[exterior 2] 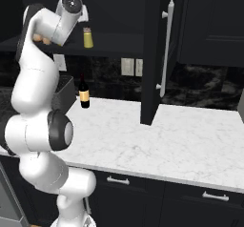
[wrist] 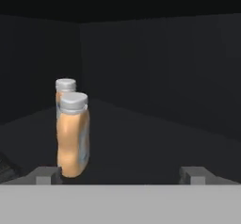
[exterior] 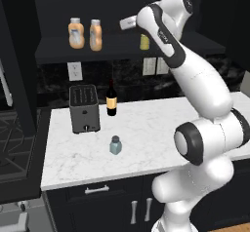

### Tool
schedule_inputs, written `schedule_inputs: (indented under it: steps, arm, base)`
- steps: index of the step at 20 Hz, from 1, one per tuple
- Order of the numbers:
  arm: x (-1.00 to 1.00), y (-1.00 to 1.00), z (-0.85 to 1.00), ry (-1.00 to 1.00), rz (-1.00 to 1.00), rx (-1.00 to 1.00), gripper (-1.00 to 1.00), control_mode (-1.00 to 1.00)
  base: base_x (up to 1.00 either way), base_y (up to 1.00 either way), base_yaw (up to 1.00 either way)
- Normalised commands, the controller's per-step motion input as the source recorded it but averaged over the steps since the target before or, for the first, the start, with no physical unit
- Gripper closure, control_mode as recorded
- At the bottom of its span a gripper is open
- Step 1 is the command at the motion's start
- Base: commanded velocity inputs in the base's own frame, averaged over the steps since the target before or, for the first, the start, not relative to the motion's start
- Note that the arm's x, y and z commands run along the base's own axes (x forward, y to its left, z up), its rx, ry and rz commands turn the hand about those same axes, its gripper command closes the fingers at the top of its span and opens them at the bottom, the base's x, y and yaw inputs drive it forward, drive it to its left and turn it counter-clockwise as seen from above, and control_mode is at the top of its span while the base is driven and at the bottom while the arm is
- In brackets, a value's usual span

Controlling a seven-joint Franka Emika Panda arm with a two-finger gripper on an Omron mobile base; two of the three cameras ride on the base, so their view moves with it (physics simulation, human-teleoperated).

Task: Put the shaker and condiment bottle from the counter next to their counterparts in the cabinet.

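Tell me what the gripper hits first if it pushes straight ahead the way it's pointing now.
Likely the cabinet's dark back wall. The open gripper points past the two orange bottles, the nearer one sitting by its left fingertip; depth is hard to judge.

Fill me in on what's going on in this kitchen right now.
The robot arm is reaching up into the dark cabinet, its gripper open and holding nothing. Two orange condiment bottles stand side by side on the cabinet shelf, so that one looks delivered. The yellow-green shaker sits further along the same shelf. The pale blue-grey shaker is on the marble counter, in front of the toaster and the wine bottle, not yet moved.
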Motion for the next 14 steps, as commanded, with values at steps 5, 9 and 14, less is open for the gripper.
schedule_inputs:
  steps: [5, 9, 14]
  arm:
    - [-1.0, -0.15, -0.89, -0.23, 0.0, -0.04, -1.0, -1.0]
    - [-1.0, 0.0, -1.0, -0.17, -0.03, -0.12, -1.0, -1.0]
    - [-0.95, -0.05, -0.98, -0.13, -0.03, -0.16, -1.0, -1.0]
  base:
    - [0.0, 0.0, 0.0]
    - [0.0, 0.0, 0.0]
    - [0.0, 0.0, 0.0]
